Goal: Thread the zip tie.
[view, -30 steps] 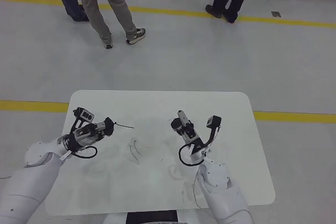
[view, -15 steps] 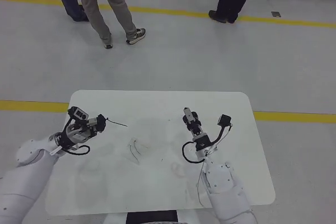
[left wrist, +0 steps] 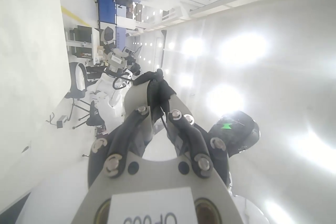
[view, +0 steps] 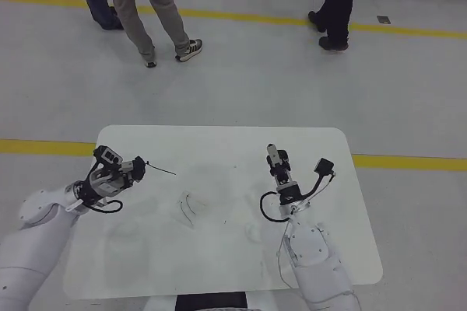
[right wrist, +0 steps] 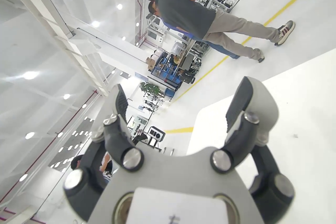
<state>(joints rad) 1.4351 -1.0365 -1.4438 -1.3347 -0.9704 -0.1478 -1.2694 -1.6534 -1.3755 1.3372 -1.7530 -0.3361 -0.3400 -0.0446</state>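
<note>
Left hand (view: 137, 168) pinches one end of the thin black plastic zip tie (view: 163, 170) (tail pointing toward mid-table) above the white rounded tabletop's (view: 218, 144) left side. Right hand (view: 273, 153) is spread wide over the right half.

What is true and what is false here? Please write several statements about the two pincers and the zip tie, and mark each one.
1. The left pincer is shut on a thin black zip tie. True.
2. The right pincer grips the zip tie's free end. False: it is open and empty.
3. The zip tie's free end sticks out over the white table. True.
4. The two pincers touch. False: they are far apart.
</note>
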